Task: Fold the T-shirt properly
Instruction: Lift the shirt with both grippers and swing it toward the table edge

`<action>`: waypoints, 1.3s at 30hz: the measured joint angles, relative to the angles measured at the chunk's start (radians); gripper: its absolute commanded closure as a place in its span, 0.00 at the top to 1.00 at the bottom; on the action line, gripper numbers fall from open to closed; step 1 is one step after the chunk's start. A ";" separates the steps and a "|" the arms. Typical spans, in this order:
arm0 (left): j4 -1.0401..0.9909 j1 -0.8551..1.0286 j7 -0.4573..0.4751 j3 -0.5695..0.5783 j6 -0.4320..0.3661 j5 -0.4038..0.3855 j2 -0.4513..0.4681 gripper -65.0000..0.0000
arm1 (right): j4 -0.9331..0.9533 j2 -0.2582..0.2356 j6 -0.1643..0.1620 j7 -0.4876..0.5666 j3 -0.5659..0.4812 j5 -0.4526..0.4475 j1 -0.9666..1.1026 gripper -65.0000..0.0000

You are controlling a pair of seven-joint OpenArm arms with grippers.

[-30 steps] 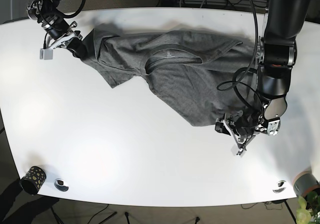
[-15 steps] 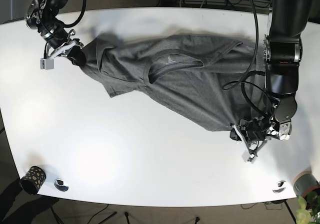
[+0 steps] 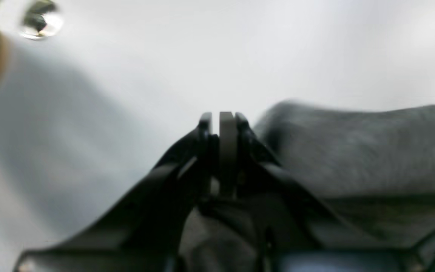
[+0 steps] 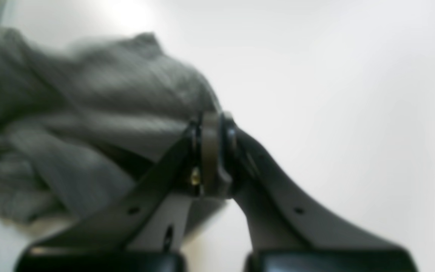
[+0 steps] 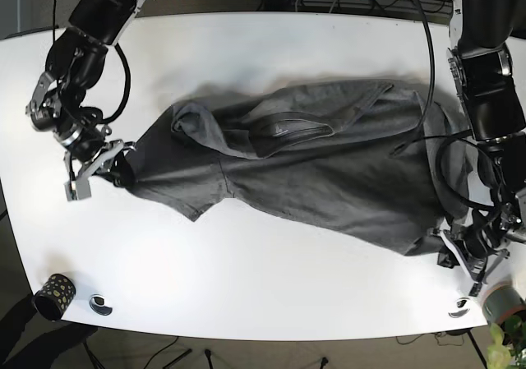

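Observation:
The grey T-shirt (image 5: 312,180) lies stretched slantwise across the white table (image 5: 246,279), with its collar near the middle. My right gripper (image 5: 115,168), at the left of the base view, is shut on the shirt's left end. In the right wrist view the gripper (image 4: 212,121) has its jaws together with the cloth (image 4: 89,94) bunched beside them. My left gripper (image 5: 450,250), at the right of the base view, is shut on the shirt's lower right corner. In the left wrist view the gripper (image 3: 221,121) is closed and the cloth (image 3: 353,151) lies to its right.
A black dotted cup (image 5: 54,295) and a metal disc (image 5: 100,305) stand at the front left corner. Another metal disc (image 5: 459,307) and a grey cup (image 5: 503,303) are at the front right, close to my left gripper. That disc shows in the left wrist view (image 3: 40,22).
Both grippers have moved toward the table's front, the right still shut on the shirt and the left now closed on it too. The shirt has been dragged forward and drawn out wider between them.

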State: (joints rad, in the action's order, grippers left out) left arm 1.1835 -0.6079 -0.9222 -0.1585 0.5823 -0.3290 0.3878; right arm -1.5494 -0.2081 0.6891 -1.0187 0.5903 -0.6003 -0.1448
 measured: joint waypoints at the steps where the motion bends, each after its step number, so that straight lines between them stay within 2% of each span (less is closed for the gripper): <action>1: 0.013 -0.002 -0.002 -0.006 -0.003 0.000 0.003 0.01 | 0.003 -0.004 0.000 0.003 -0.012 0.011 -0.025 0.00; 7: 0.099 -0.015 -0.036 -0.053 -0.002 -0.001 0.030 0.01 | 0.090 -0.043 0.011 -0.004 -0.103 0.056 -0.172 0.00; 10: 0.097 -0.079 -0.066 -0.064 -0.006 0.016 0.052 0.01 | 0.163 -0.079 0.010 -0.002 -0.130 0.068 -0.266 0.00; 11: 0.097 -0.100 -0.066 -0.066 -0.006 0.013 0.060 0.01 | 0.184 -0.089 0.001 0.004 -0.143 0.073 -0.302 0.00; 15: 0.101 -0.162 -0.053 -0.063 -0.016 -0.012 0.083 0.01 | 0.252 -0.129 0.010 0.034 -0.200 0.052 -0.434 0.00; 18: 0.077 -0.214 -0.053 -0.063 -0.072 -0.003 0.091 0.01 | 0.322 -0.156 0.006 0.031 -0.240 0.058 -0.548 0.00; 26: 0.061 -0.383 -0.059 -0.065 -0.089 -0.003 0.096 0.01 | 0.428 -0.208 0.010 0.023 -0.365 0.055 -0.808 0.00; 34: 0.058 -0.558 -0.065 -0.063 -0.127 -0.005 0.128 0.01 | 0.483 -0.266 0.018 0.027 -0.459 0.040 -1.065 0.00; 39: 0.037 -0.634 -0.056 -0.062 -0.127 -0.012 0.131 0.01 | 0.476 -0.295 0.014 0.049 -0.538 0.026 -1.140 0.00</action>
State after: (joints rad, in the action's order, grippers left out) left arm 1.2205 -1.2415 -0.9787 -0.2207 0.4557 -0.3408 0.5186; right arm -1.0737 -0.5034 0.7036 -0.9699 0.0521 -0.5747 -1.2850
